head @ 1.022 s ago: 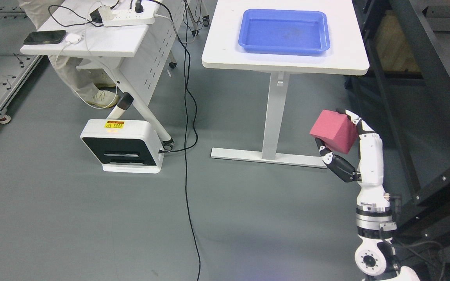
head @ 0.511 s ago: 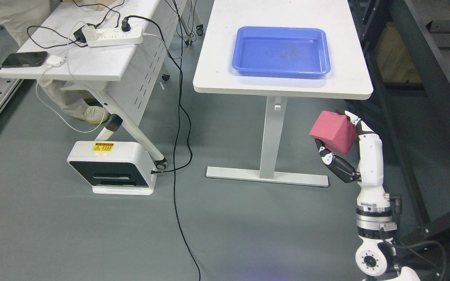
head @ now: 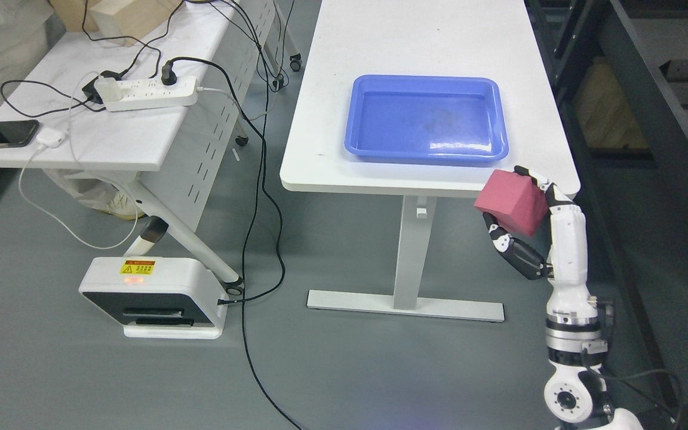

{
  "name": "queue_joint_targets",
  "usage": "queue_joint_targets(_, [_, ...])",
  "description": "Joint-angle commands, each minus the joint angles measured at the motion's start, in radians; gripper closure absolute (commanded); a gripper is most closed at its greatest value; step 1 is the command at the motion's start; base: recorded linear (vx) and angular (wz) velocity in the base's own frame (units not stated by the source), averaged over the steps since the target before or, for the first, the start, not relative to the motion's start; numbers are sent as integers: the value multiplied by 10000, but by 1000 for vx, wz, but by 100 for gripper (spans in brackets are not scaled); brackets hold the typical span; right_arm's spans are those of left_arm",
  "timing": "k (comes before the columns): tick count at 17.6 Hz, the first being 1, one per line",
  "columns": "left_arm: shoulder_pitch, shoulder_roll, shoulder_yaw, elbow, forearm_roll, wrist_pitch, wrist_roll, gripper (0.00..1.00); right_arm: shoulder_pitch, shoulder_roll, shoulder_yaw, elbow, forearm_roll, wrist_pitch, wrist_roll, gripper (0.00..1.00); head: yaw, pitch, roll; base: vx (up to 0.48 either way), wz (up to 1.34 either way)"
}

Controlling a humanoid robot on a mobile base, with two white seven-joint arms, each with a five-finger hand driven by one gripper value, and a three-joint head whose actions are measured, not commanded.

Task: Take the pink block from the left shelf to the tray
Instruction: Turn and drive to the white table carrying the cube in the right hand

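While the right hand (head: 520, 224) carries the pink block (head: 512, 202), the block sits clear of the floor and below the near right corner of the white bench (head: 320, 155), its upper edge overlapping the bench edge in the head view. The blue tray (head: 427, 119) lies on the bench top, up and to the left of the block, and holds nothing visible.

Handling: the block reads as a plain cube with a matte, slightly textured surface. It is judged to be foam or a similar light material, probably with some give under pressure and unlikely to slip or break. The best hold is on 2 opposite flat faces, not on edges or corners.

Hand state: the hand is closed around the block, with the dark thumb (head: 502, 242) pressing the lower left face and white fingers (head: 538, 179) wrapping the upper right side. The block is tilted, 1 corner pointing down.

Arm pose: the right forearm (head: 568, 263) rises almost vertically from the lower right of the picture, wrist straight, palm turned toward the bench. The left arm is out of view.
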Motion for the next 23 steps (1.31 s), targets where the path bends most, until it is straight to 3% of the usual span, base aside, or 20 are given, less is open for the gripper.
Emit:
queue_joint_targets(1, [200,174,0,-174,0,1,2,0,0,-174,-29,-6,13,-2,18,94,0,0,0,297,-1])
queue_joint_targets(11, [200,174,0,-174,0,1,2,0,-15,-174,109,10,150,135,584,93,0,0,0,246,-18])
queue_joint_targets(23, [200,174,0,-174,0,1,2,0,92,-552,1427,56,2940,151,1276,94,0,0,0,174,-30])
